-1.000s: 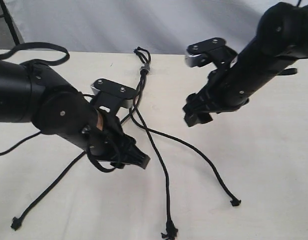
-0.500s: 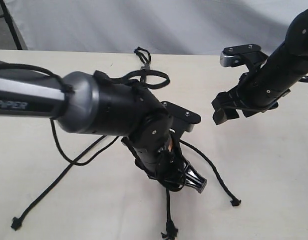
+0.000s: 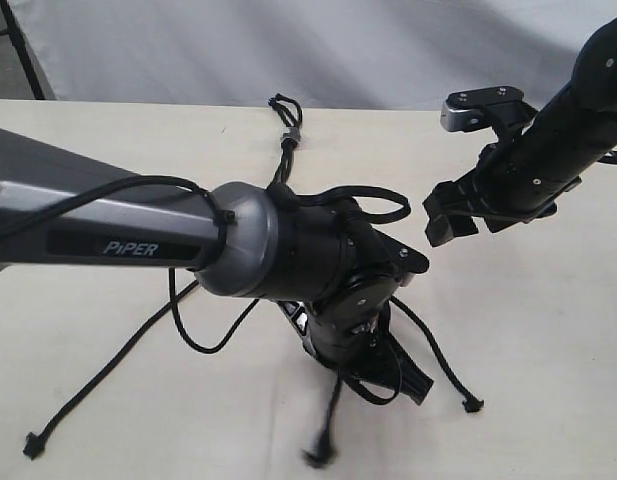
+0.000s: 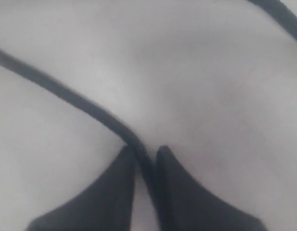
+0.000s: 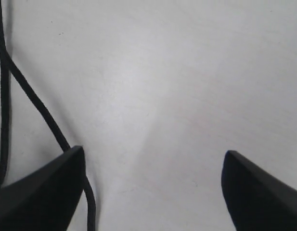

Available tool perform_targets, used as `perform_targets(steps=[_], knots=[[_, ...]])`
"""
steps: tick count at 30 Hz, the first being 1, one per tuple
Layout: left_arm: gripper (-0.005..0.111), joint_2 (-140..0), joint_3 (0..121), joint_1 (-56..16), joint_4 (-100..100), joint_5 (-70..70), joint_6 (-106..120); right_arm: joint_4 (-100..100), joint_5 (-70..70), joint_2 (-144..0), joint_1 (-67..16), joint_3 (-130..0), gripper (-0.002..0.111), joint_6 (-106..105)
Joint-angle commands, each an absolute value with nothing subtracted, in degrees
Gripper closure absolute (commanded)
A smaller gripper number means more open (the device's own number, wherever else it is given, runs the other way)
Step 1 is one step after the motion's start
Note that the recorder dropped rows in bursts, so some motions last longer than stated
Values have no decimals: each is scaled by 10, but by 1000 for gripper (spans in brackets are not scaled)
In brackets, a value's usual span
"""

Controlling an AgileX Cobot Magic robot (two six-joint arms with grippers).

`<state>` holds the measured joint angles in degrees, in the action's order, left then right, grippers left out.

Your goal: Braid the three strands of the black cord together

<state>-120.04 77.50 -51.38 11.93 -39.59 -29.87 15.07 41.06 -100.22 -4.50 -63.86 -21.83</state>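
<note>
The black cord lies on the pale table (image 3: 548, 350), its knot and loop (image 3: 282, 104) at the far edge with the grey band (image 3: 291, 136) just below. One strand (image 3: 108, 375) runs to the near left and another ends in a knot (image 3: 472, 404) at the right. The middle strand's end (image 3: 318, 455) is blurred. My left gripper (image 3: 418, 390) reaches across the middle and is shut on the middle strand (image 4: 81, 103), pinched between the fingertips of this gripper (image 4: 146, 150). My right gripper (image 3: 436, 228) hovers open, (image 5: 153, 159) holding nothing, with a strand (image 5: 42, 110) beside one finger.
The left arm's grey forearm (image 3: 118, 235) and wrist cover the middle of the cord. Its thicker black cable (image 3: 363, 195) loops over the wrist. A grey backdrop (image 3: 388, 50) rises behind the table's far edge.
My left arm swung rightward across the middle and lowered; its jaws closed on the middle strand, whose end has shifted. The right arm drew back to the right, then stayed still.
</note>
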Motion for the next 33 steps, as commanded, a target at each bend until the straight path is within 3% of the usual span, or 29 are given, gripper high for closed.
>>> perform_targets(steps=[1, 9, 17, 25, 29, 33], knots=[[106, -1222, 764, -515, 96, -422, -252, 153, 405, -1002, -41, -638, 35, -219], [107, -1152, 764, -485, 144, -492, -212, 153, 406, -1002, -41, -638, 35, -217], [107, -1081, 728, -392, 257, -554, -178, 153, 400, -1002, -41, -638, 35, -218], [107, -1081, 589, -272, 306, -349, -183, 153, 400, -1002, -41, -638, 35, -218], [107, -1081, 526, -246, 307, -225, -180, 153, 400, -1002, -41, -638, 35, -218], [107, -1081, 499, -247, 306, -216, -180, 153, 400, -1002, -41, -638, 35, -223]])
